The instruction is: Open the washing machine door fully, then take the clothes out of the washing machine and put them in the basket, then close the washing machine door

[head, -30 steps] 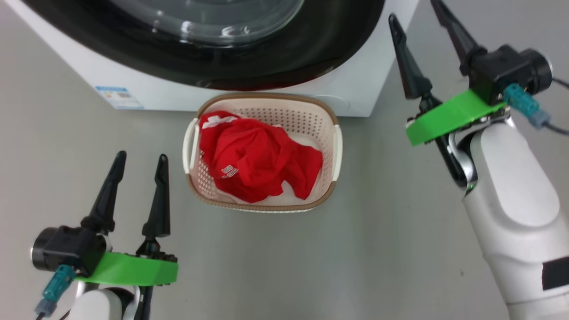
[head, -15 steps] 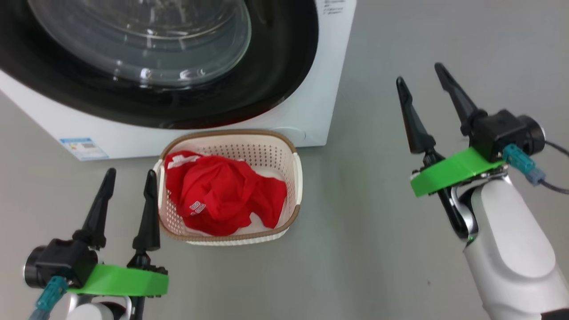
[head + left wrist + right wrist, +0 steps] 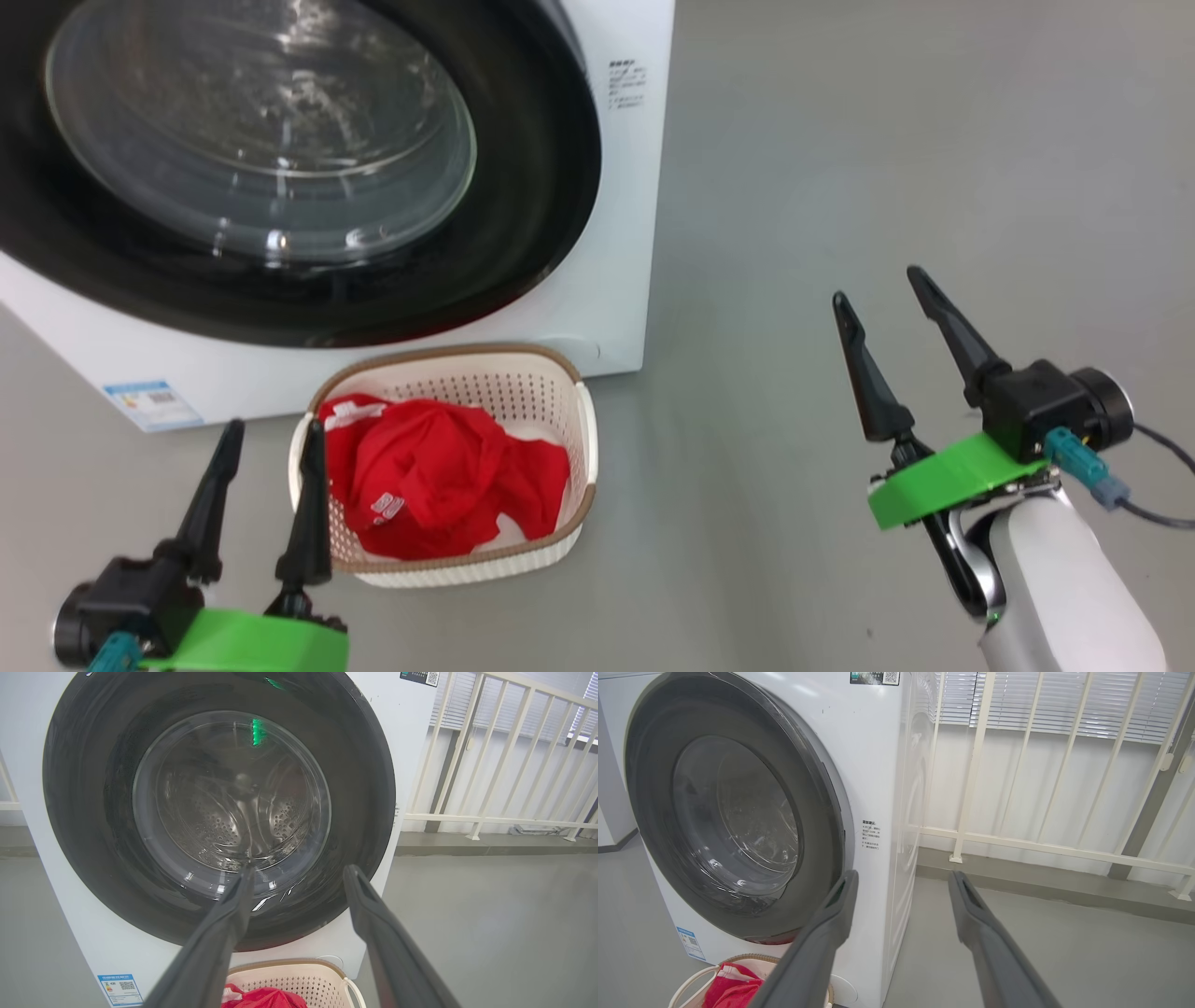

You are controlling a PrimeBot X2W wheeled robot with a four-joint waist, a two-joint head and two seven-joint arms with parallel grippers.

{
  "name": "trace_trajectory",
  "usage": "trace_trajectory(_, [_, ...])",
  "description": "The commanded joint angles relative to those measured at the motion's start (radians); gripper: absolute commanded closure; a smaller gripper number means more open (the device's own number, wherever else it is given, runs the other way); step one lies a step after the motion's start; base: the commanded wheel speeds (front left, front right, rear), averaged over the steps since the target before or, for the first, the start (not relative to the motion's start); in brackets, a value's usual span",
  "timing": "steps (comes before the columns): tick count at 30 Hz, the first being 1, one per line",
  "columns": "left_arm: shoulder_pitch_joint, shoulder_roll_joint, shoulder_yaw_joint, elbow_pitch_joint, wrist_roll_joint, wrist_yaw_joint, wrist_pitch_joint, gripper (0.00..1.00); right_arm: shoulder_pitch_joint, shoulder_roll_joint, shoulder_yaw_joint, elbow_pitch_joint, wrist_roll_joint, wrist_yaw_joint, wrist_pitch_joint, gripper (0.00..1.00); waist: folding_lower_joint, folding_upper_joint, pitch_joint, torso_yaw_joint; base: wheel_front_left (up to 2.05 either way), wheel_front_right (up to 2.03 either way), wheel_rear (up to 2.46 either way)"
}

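The round door [image 3: 532, 215] is shut flat on the white washing machine [image 3: 630, 233], upper left in the head view, with its glass facing out. The basket [image 3: 485, 397] sits on the floor [image 3: 840, 140] just below the door, lower left of middle, open top up. Its long side runs along the machine's front. The red clothes [image 3: 439, 476] lie bunched inside it. The left gripper [image 3: 274, 426] at the lower left and the right gripper [image 3: 877, 284] at the lower right both have fingers spread wide, holding nothing. The camera has swung since a second ago, so machine and basket sit lower and further left; the basket stays by the machine. The blue label [image 3: 151, 403], a small sticker [image 3: 626, 86] and the white letters on the clothes are too small to read
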Motion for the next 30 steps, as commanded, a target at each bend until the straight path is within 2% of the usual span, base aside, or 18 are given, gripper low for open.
trace_trajectory(1, [0.011, 0.023, 0.042, -0.032, -0.005, -0.005, -0.008, 0.0, 0.014, 0.006, 0.011, -0.041, -0.013, -0.004, -0.005, 0.0, -0.0001, 0.0, -0.032, -0.019, 0.0, 0.0, 0.0])
trace_trajectory(9, [0.088, 0.016, 0.063, -0.05, 0.002, 0.0, -0.008, 0.0, 0.113, -0.003, -0.003, -0.105, -0.023, -0.004, -0.005, 0.0, -0.0001, 0.0, -0.092, -0.028, 0.0, 0.0, 0.0])
trace_trajectory(20, [0.156, 0.012, 0.085, -0.081, 0.039, 0.025, -0.008, 0.0, 0.233, -0.006, -0.014, -0.188, -0.023, -0.004, -0.005, 0.0, -0.0001, 0.0, -0.122, -0.025, 0.0, 0.0, 0.0])
trace_trajectory(30, [0.19, 0.004, 0.092, -0.1, 0.049, 0.039, -0.008, 0.0, 0.285, 0.0, -0.021, -0.212, -0.037, -0.004, -0.005, 0.0, -0.0001, 0.0, -0.13, -0.033, 0.0, 0.0, 0.0])
